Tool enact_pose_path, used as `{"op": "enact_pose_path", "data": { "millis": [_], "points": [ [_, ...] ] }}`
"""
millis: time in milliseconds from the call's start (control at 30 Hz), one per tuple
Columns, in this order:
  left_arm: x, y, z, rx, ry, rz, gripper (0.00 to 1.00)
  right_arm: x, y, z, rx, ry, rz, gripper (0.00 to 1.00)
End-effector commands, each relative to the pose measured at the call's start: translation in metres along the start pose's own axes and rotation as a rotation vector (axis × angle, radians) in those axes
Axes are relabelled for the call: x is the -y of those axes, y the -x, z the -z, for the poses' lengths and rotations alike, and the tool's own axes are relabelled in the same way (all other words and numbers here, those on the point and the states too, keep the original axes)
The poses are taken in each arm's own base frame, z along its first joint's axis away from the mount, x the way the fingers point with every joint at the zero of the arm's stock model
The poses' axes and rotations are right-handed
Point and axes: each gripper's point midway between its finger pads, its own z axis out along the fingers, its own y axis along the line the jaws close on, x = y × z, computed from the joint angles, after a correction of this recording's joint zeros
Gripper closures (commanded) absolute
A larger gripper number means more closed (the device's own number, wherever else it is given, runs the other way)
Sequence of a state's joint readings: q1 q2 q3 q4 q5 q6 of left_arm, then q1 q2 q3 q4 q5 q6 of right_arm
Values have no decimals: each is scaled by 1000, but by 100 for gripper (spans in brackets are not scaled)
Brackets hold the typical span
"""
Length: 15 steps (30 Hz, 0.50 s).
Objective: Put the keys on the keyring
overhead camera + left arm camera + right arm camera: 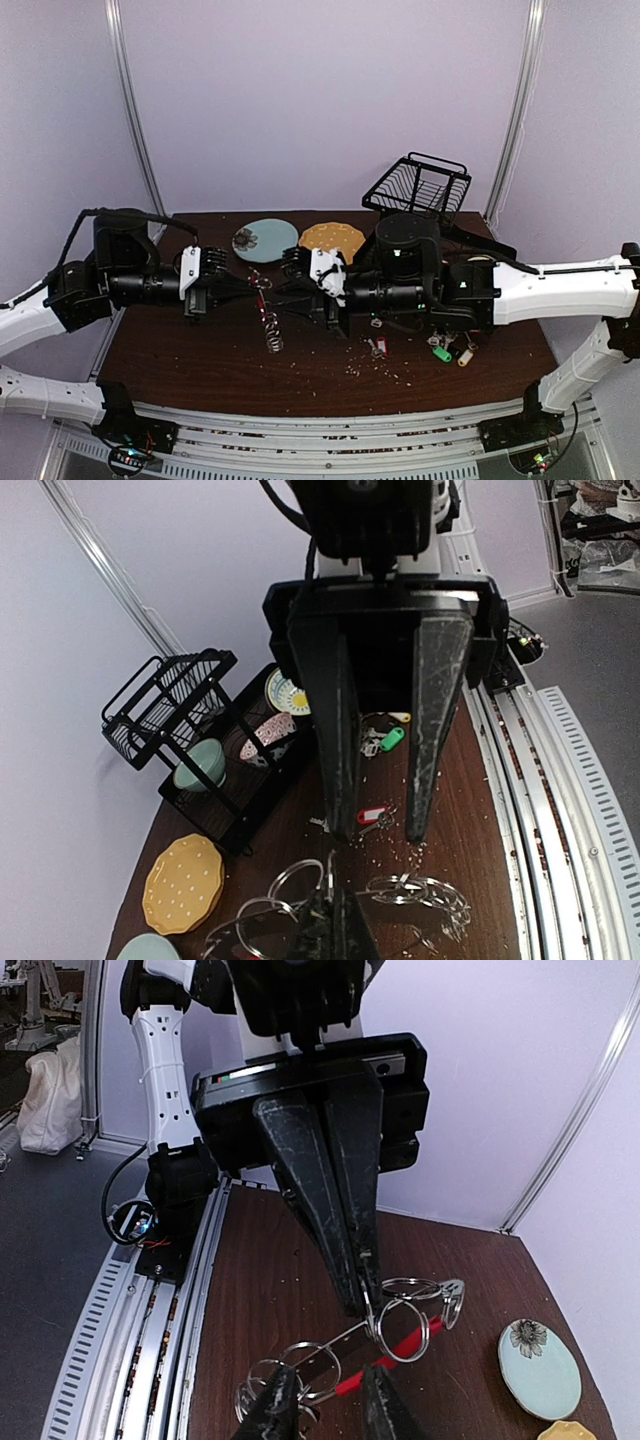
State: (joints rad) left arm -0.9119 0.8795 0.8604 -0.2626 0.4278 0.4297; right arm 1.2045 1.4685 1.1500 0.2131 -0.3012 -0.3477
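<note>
The keyring (266,312), a chain of silver loops with a red sleeve (420,1345), hangs over the table's middle between both grippers. My left gripper (252,285) is shut on one of its loops (400,1325); in the right wrist view its closed tips (362,1305) pinch the ring. My right gripper (290,292) is open, its fingertips (272,1410) standing either side of the chain without gripping it. A loose silver key with a red tag (378,345) (372,816) lies on the table to the right, and a small silver key (318,823) lies beside it.
A tagged bunch with green and yellow tags (450,352) lies at the right. A blue plate (258,240) and a yellow plate (332,238) sit at the back. The black wire rack (418,185) stands back right, holding a teal bowl (200,765). Crumbs dot the wood.
</note>
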Motion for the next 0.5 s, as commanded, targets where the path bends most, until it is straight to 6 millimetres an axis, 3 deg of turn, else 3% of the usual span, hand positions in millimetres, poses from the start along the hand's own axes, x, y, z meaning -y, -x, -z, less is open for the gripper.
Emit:
{"op": "enact_pose_path", "data": {
  "millis": [0,467],
  "points": [
    [1,20,2,92,-10,-22,100,2,24,1,80,14,-5,79],
    [12,40,9,215,-62,-39,100,1,35,4,131,21,-20,86]
  ]
}}
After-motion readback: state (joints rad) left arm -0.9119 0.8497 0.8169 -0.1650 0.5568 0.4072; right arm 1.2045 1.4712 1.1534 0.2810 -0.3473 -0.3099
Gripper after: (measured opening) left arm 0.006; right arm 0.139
